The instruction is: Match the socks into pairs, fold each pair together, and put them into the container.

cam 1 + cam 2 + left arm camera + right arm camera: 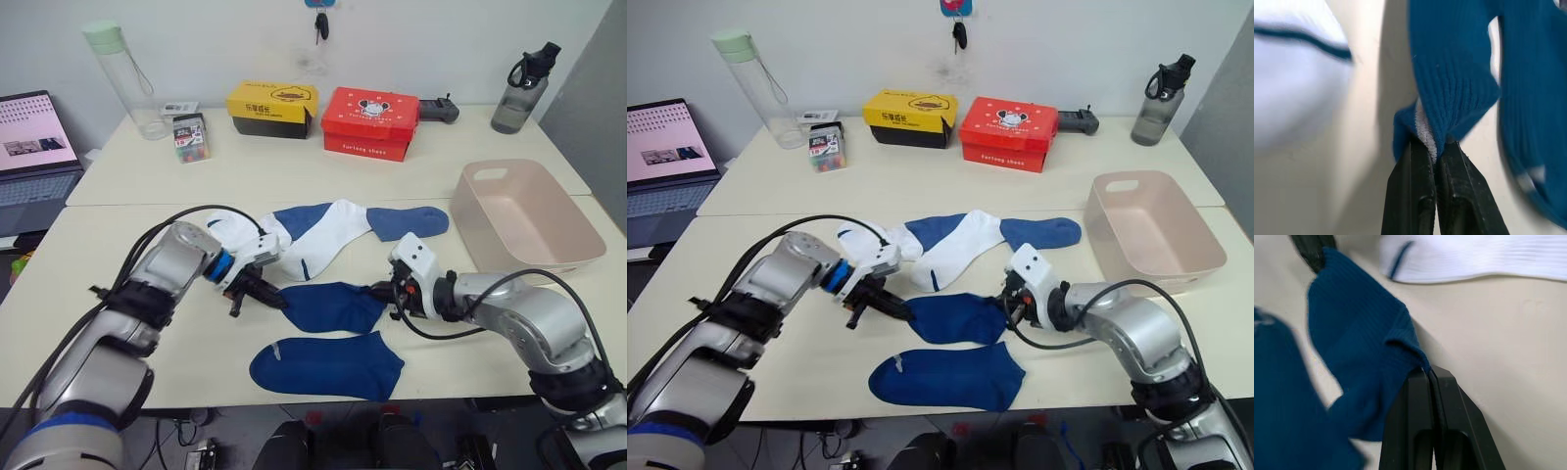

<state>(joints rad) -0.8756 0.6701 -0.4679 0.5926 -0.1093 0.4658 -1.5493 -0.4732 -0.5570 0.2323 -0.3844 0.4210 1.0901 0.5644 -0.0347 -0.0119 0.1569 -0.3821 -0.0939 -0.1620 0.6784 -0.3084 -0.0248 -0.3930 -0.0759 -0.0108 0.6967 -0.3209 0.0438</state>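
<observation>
A deep blue sock (328, 305) is held stretched above the table between my two grippers. My left gripper (277, 299) is shut on its left end (1432, 132), and my right gripper (378, 291) is shut on its right end (1410, 352). A matching deep blue sock (328, 365) lies flat just in front of it, near the table edge. Behind them are two white socks (328, 235) (235, 233) with lighter blue parts (409, 222) (294, 221), overlapping in a row. The pale pink container (563, 235) stands at the right with nothing in it.
Along the back of the table stand a yellow box (272, 108), a red box (370, 122), a clear bottle (122, 78), a grey bottle (522, 90), a small pack (190, 137) and a black controller (438, 110). A laptop (34, 147) sits at far left.
</observation>
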